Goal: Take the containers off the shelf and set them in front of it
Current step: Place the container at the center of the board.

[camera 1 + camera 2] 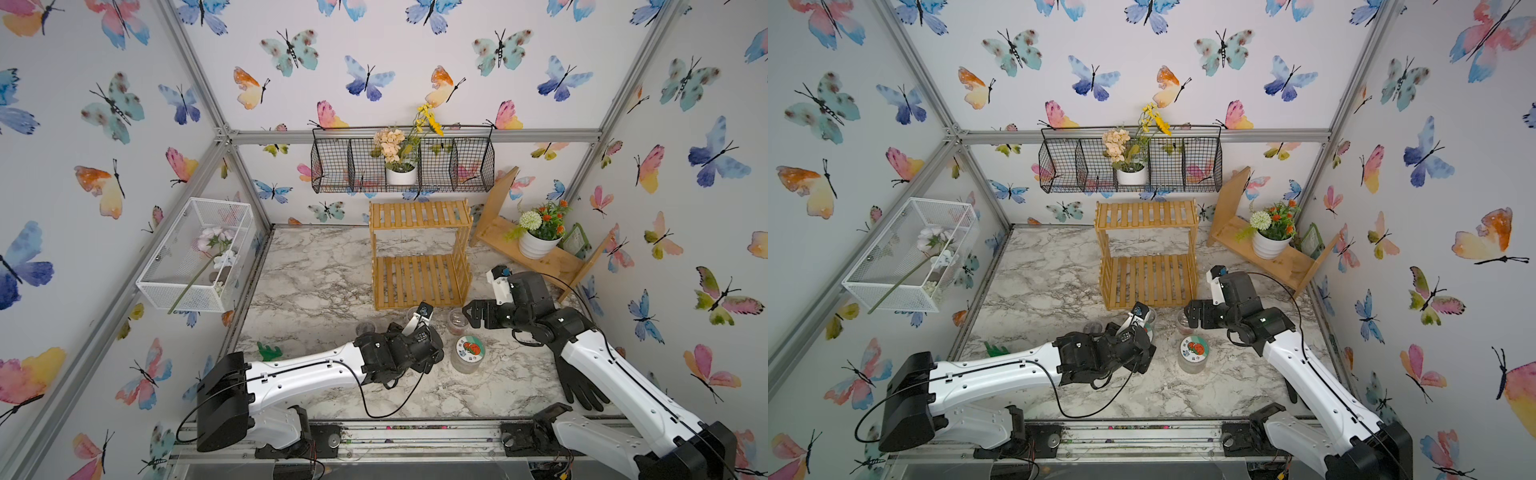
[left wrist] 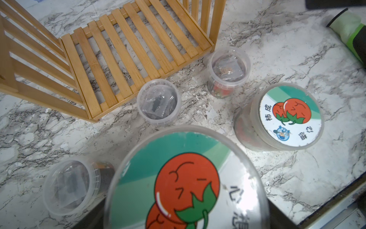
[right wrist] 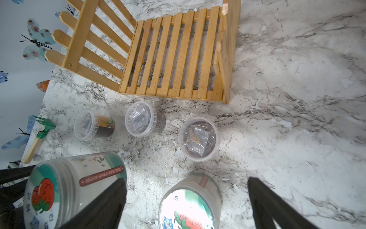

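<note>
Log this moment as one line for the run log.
shelf: empty | small cups, first jar: standing in front of shelf | left gripper: closed around second jar | right gripper: open, empty

You have the bamboo shelf (image 1: 419,253) at the marble table's (image 1: 316,274) 12 o'clock, with both tiers bare. At the shelf's 5 o'clock a small cup (image 1: 457,323) stands just off the front corner. The teal-lidded jar (image 1: 469,353) is nearer you, upright and apart from it. Your right gripper (image 1: 470,316) points toward 9 o'clock, jaws parted, close beside that cup. At the shelf's 7 o'clock a second cup (image 1: 365,328) peeks out behind the left arm (image 1: 307,370), whose working end is hidden under its own wrist.
</note>
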